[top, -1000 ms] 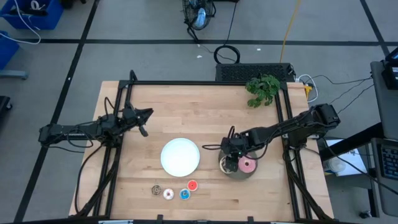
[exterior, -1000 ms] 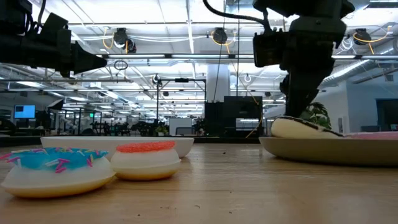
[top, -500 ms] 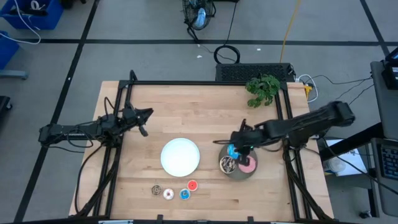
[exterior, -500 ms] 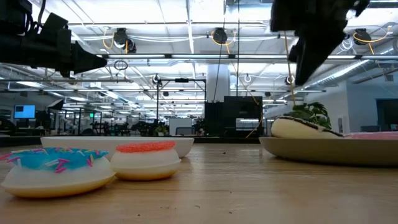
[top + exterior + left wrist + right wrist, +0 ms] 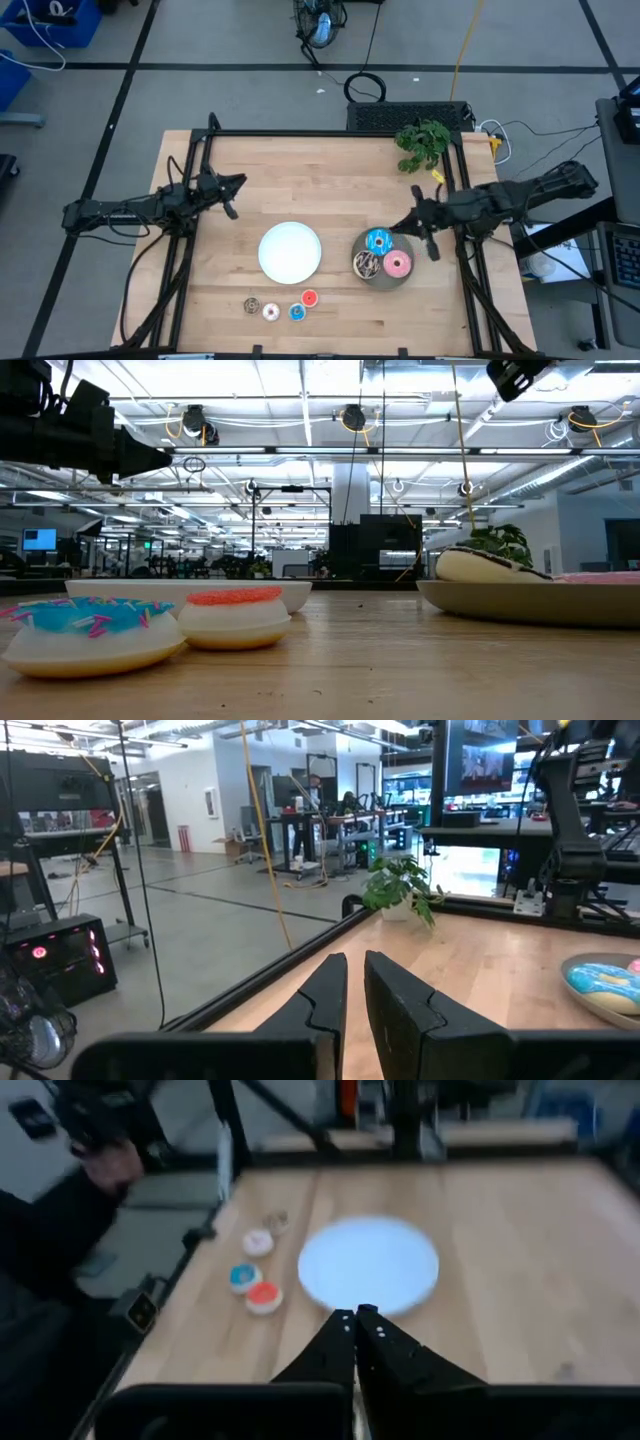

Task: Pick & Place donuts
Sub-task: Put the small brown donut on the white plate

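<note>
On the grey plate [image 5: 404, 281] at the right lie a blue donut [image 5: 377, 241], a dark sprinkled donut [image 5: 367, 264] and a pink donut [image 5: 398, 264]. Four tiny donuts rest on the table near its front edge: brown [image 5: 252, 306], white [image 5: 271, 312], blue [image 5: 297, 313] and red [image 5: 309, 298]. My right gripper [image 5: 397, 228] hangs shut above the table just right of the grey plate and points toward the white plate [image 5: 290, 251]; nothing is between its fingers [image 5: 345, 1342]. My left gripper [image 5: 236, 183] waits slightly open and bare, raised over the table's left part.
A potted green plant [image 5: 423, 142] stands at the far right corner. Black frame rails [image 5: 330, 133] run along the table's far, left and right sides. In the right wrist view a person's dark sleeve [image 5: 45, 1240] shows beyond the table.
My right gripper has risen off the grey plate and drawn back toward the table's right edge. The blue donut, hidden under the gripper a second ago, now lies uncovered on the grey plate beside the dark and pink ones.
</note>
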{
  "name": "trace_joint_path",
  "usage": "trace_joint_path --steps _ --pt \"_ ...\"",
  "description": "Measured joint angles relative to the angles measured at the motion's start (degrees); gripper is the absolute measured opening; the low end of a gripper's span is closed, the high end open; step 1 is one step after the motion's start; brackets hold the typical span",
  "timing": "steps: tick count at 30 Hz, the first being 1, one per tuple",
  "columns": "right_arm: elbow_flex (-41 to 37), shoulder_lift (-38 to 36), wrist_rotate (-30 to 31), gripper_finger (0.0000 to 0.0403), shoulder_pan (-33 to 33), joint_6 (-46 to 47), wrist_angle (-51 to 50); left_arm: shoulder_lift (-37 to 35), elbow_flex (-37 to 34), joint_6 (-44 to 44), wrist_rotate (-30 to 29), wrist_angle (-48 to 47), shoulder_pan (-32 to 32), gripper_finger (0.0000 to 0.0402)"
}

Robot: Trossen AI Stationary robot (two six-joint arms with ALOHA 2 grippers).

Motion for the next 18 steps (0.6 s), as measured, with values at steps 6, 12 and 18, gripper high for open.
trace_joint_path --steps 6,12,18 --pt "-17.57 -11.62 -0.24 0.0001 -3.1 -4.65 17.19 0.0 0.0 -0.67 2.67 -2.69 0.0 0.0044" --pt "-27.77 -17.15 -5.2 0.0001 -5.61 -4.24 22.41 0.0 0.0 -1.08 3.57 -3.2 0.0 0.0044" --pt "-33.5 -19.47 -6.16 0.0001 -5.97 -5.29 29.77 0.0 0.0 -1.7 4.93 1.14 0.0 0.0044"
